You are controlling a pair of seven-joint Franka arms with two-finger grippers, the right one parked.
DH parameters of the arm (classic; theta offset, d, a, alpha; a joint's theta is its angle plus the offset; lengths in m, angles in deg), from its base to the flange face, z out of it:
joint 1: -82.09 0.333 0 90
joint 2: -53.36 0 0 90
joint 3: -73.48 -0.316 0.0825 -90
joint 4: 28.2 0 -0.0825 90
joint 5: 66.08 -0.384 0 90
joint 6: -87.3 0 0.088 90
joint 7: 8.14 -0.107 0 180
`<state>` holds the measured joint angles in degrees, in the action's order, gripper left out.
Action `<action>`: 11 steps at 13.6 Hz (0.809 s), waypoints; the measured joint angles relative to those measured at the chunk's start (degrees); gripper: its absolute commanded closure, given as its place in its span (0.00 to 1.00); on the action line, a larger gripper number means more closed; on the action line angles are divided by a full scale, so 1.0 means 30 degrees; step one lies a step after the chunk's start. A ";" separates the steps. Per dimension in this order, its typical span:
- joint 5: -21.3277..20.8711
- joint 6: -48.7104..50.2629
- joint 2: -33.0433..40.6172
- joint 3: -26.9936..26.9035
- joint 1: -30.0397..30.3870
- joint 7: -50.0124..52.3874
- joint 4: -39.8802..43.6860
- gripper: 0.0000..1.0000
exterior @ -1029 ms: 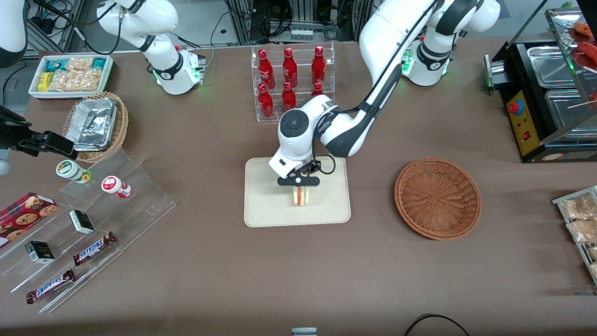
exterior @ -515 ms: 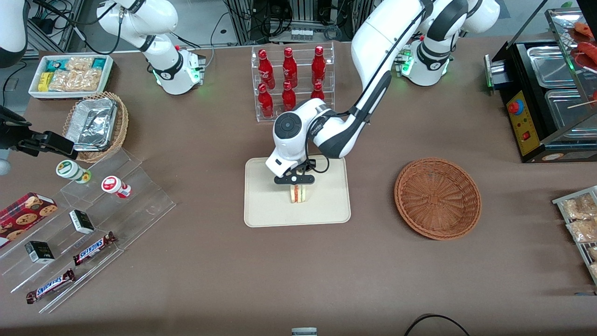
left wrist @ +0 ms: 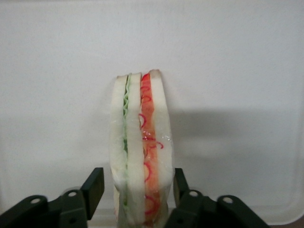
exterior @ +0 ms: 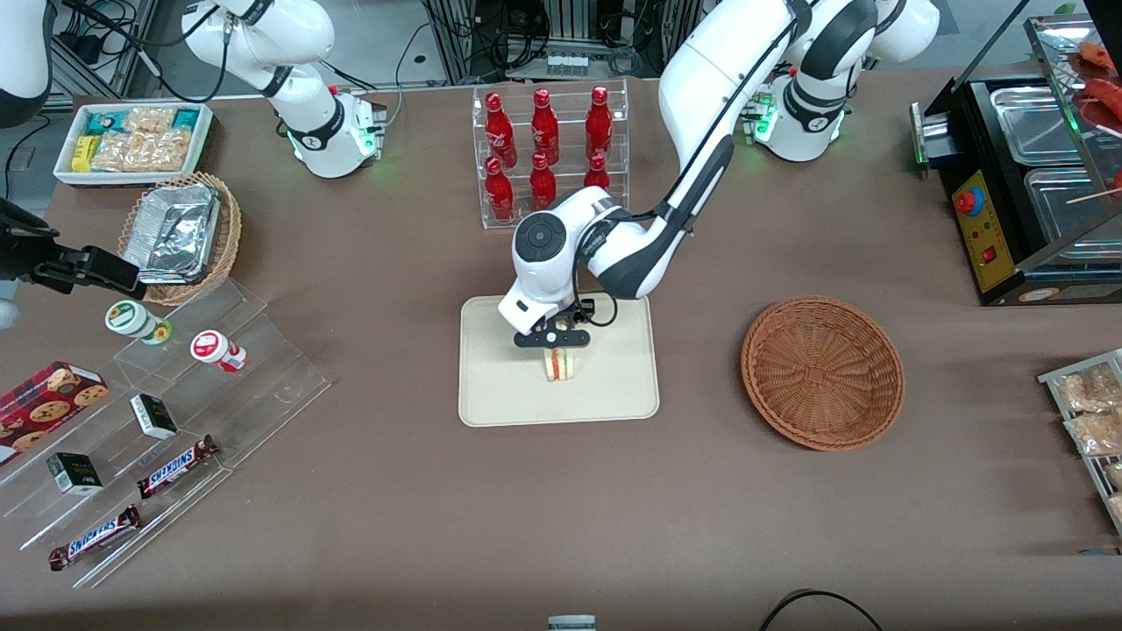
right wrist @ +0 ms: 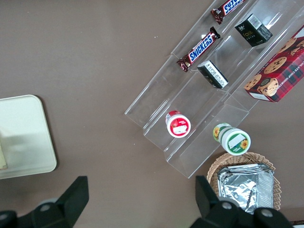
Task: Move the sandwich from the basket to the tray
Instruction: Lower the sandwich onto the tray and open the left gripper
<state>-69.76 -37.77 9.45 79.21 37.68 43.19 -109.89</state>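
Observation:
The sandwich [exterior: 559,365] stands on edge near the middle of the cream tray [exterior: 500,390], a white wedge with red and green filling [left wrist: 141,142]. My left gripper [exterior: 553,343] hangs right above it, one finger on each side of its upper part. The gripper [left wrist: 135,183] is open: one finger [left wrist: 93,186] stands off the bread with a visible gap, while the second finger [left wrist: 179,183] sits close against the crumb. The reddish-brown basket [exterior: 822,372] holds nothing and lies beside the tray toward the working arm's end of the table.
A clear rack of red bottles [exterior: 548,153] stands just farther from the front camera than the tray. Toward the parked arm's end are a stepped acrylic stand with snacks [exterior: 175,412], a tan wicker basket with foil [exterior: 180,237] and a white bin [exterior: 131,140]. A black food warmer [exterior: 1026,175] is at the working arm's end.
The gripper and sandwich shifted slightly toward the parked arm's end over the tray and came lower. In the last half second they barely moved.

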 measured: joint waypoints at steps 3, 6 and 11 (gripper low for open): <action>0.0001 0.0275 0.1264 -0.0181 0.0080 0.0235 0.0515 0.00; 0.0002 0.1984 0.3581 -0.0423 0.0800 0.0347 0.0584 0.00; -0.0015 0.6733 0.7176 -0.0520 0.3374 -0.0766 0.0380 0.00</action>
<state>-69.80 -17.57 30.97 77.65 47.80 40.89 -108.75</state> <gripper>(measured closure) 0.000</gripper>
